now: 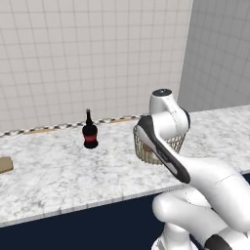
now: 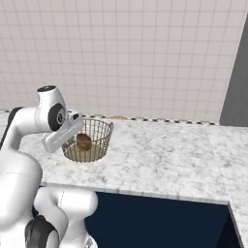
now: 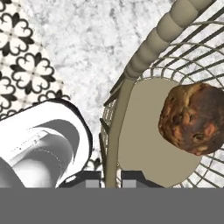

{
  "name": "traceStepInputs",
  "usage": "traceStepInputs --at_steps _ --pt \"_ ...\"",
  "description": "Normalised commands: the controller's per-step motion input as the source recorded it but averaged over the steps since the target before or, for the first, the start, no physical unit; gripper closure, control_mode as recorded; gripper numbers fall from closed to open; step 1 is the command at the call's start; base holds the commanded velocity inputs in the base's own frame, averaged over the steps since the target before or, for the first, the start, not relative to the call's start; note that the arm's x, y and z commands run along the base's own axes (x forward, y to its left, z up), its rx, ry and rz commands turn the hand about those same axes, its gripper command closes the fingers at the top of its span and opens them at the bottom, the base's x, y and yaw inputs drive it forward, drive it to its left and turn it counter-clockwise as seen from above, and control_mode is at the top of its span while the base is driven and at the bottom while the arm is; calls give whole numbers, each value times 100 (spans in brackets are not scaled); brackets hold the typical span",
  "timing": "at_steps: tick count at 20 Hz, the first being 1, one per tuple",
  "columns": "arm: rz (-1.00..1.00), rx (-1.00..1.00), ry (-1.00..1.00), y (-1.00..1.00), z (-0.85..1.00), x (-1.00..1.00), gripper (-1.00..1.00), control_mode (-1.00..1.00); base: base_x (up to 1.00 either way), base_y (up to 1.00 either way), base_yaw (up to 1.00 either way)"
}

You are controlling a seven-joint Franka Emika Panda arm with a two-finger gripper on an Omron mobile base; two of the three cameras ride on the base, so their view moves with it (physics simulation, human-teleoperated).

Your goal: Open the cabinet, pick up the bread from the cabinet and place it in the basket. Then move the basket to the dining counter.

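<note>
The wire basket [image 2: 100, 137] stands on the marbled dining counter [image 2: 160, 150] with the brown bread [image 2: 84, 141] lying on its flat bottom. My gripper [image 2: 76, 119] reaches down at the basket's near left rim. In the hand view the two fingertips [image 3: 131, 178] sit either side of the basket wall, shut on it, with my gripper [image 3: 111, 178] just below the thick rim [image 3: 153, 43]. The bread [image 3: 192, 118] rests to the right of the fingers, not touched. In the left base view my arm hides most of the basket [image 1: 141, 146]. The cabinet is out of view.
A dark bottle with a red label [image 1: 90, 131] stands on the counter [image 1: 58, 171] left of the basket. A flat wooden piece [image 1: 5, 165] lies at the far left edge. White tiled wall [image 1: 88, 58] backs the counter; a grey wall [image 2: 237, 77] closes the right end.
</note>
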Motion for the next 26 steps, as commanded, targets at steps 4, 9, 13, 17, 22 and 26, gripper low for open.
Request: traceStepInputs --at_steps 4,9,13,17,22,26 --pt "26 0 0 39 -52 100 100 -100 0 0 0" --pt "25 0 0 20 -56 100 100 -100 0 0 0" --pt "7 0 0 0 -74 100 100 -100 0 0 0" --pt "-1 0 0 9 -73 77 100 -100 0 0 0" --pt "-9 0 5 15 -37 45 100 -100 0 0 0" --pt "-4 0 9 2 0 -5 -100 -100 0 0 0"
